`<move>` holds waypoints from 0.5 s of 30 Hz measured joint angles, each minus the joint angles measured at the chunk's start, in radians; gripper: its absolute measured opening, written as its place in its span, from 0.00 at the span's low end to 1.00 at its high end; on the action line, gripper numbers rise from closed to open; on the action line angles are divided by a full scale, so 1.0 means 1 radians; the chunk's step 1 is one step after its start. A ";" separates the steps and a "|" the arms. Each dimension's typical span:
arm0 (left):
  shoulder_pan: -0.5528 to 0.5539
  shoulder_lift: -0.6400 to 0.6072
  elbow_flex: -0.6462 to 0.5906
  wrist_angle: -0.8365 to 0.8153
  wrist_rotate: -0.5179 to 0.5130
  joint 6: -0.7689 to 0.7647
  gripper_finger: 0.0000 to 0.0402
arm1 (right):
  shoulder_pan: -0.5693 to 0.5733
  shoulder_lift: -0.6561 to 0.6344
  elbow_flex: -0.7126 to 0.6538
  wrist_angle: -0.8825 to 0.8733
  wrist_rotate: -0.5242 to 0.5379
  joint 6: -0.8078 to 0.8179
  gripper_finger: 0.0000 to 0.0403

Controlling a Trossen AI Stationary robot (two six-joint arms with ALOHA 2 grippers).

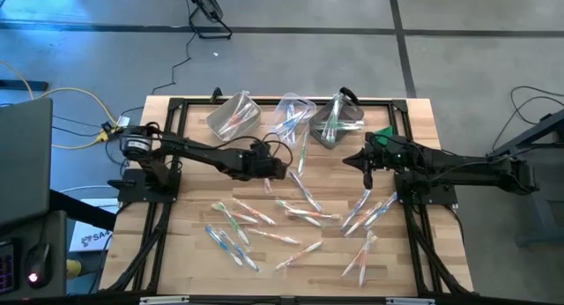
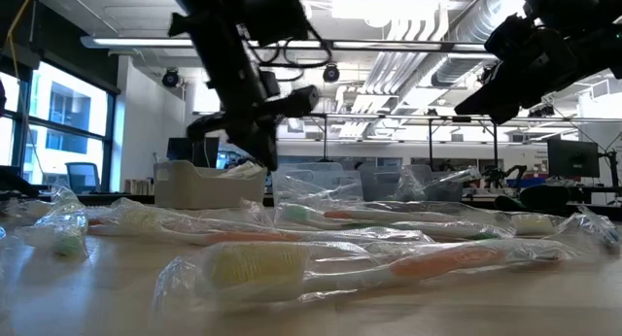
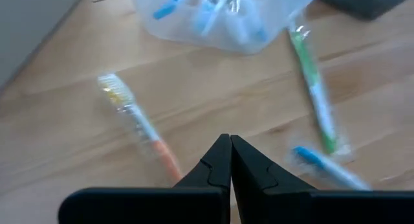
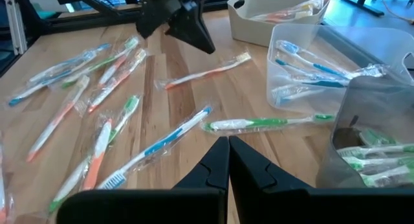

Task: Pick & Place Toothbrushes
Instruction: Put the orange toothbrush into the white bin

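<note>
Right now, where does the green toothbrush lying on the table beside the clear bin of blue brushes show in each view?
High view: green toothbrush, centre of the table, just below the middle bin.
Low view: cannot be picked out among the wrappers.
Left wrist view: upper right, running lengthwise.
Right wrist view: centre right, lying crosswise.
Shared landmark: the clear bin holding blue brushes, next to it.

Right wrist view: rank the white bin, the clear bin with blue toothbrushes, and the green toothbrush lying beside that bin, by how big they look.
1. Clear bin, largest.
2. White bin, looks smaller, but it sits farther from the camera, so this order is unsure.
3. Green toothbrush, slimmest and clearly smallest.
</note>
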 joint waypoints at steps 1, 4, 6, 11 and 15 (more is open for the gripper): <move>0.001 0.012 0.014 -0.033 -0.001 0.011 0.00 | 0.000 0.000 0.000 -0.003 0.001 0.000 0.00; 0.015 0.036 0.037 -0.083 0.011 0.024 0.00 | 0.000 0.004 0.000 -0.012 0.000 0.000 0.00; 0.027 0.034 0.037 -0.103 0.038 0.023 0.00 | 0.000 0.007 0.000 -0.016 0.000 0.000 0.00; 0.040 0.034 0.037 -0.103 0.090 -0.001 0.00 | 0.000 0.008 0.000 -0.023 0.000 0.000 0.00; 0.040 0.034 0.037 -0.102 0.110 -0.001 0.00 | 0.000 0.008 0.000 -0.019 0.000 0.000 0.00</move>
